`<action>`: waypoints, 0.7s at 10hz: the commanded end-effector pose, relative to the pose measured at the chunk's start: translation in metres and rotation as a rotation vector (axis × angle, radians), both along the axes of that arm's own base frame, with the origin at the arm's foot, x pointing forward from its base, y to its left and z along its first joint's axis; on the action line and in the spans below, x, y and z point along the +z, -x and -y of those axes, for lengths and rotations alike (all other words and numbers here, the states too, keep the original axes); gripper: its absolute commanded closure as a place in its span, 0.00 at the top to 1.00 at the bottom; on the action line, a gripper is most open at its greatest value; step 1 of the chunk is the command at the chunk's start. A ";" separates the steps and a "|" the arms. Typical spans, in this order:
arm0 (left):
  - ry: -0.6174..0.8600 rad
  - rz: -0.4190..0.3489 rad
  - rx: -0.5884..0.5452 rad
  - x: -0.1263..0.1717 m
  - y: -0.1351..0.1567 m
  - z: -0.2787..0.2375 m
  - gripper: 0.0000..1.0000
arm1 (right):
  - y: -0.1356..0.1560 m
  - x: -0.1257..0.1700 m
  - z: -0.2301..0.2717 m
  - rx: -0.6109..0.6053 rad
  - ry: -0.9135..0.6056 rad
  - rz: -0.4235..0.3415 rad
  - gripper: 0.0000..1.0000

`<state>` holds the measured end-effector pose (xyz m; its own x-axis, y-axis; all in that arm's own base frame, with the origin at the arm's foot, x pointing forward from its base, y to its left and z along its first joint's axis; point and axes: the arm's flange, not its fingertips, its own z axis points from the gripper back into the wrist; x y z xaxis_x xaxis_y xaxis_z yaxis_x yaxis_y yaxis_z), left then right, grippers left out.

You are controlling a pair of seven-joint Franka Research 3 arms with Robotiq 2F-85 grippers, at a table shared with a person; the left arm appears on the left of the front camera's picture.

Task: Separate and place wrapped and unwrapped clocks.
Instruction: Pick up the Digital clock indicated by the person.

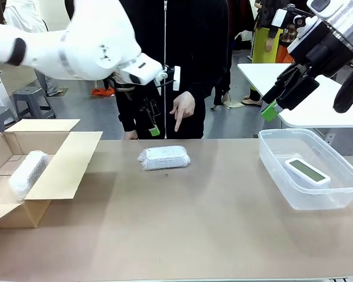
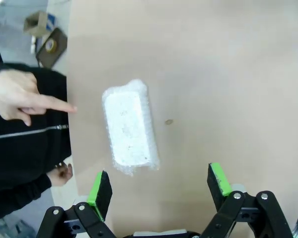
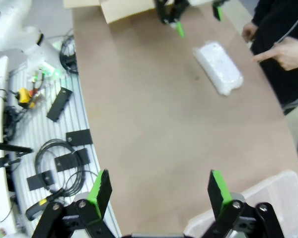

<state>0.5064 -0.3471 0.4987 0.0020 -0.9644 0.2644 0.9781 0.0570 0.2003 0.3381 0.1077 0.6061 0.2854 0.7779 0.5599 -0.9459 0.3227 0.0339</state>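
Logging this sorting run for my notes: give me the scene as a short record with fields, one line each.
Cardboard box: open, table's left; holds one bubble-wrapped oblong bundle
Table centre: second bubble-wrapped bundle
Clear plastic tub: table's right; holds bare white digital clock
Left tool: open, above centre bundle
Right tool: open, empty
Person's hand: points down at centre bundle

**Surroundings: shared workroom, grey floor**

Brown table [image 1: 182,235] spans the near field. Grey floor [image 1: 88,111] beyond it. Grey stool [image 1: 34,97] far left. White table [image 1: 317,108] far right. Beside the brown table, a slatted grey surface [image 3: 49,148] carries black cables [image 3: 54,153] and flat black plates [image 3: 59,103].
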 end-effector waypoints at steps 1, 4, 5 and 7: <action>-0.081 -0.062 0.112 -0.013 -0.045 0.029 1.00 | -0.001 -0.001 0.000 0.011 -0.016 -0.001 1.00; -0.123 -0.100 0.097 -0.054 -0.065 0.031 1.00 | -0.001 -0.001 0.000 0.011 -0.016 -0.001 1.00; -0.129 -0.116 0.094 -0.069 -0.071 0.027 1.00 | -0.001 -0.001 0.000 0.011 -0.016 -0.001 1.00; -0.135 -0.093 0.050 -0.091 -0.076 0.023 1.00 | -0.001 -0.001 0.000 0.011 -0.016 -0.001 1.00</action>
<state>0.5767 -0.3714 0.4087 0.1141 -0.9844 0.1342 0.9879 0.1267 0.0893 0.3381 0.1076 0.6061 0.2856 0.7778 0.5599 -0.9459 0.3228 0.0341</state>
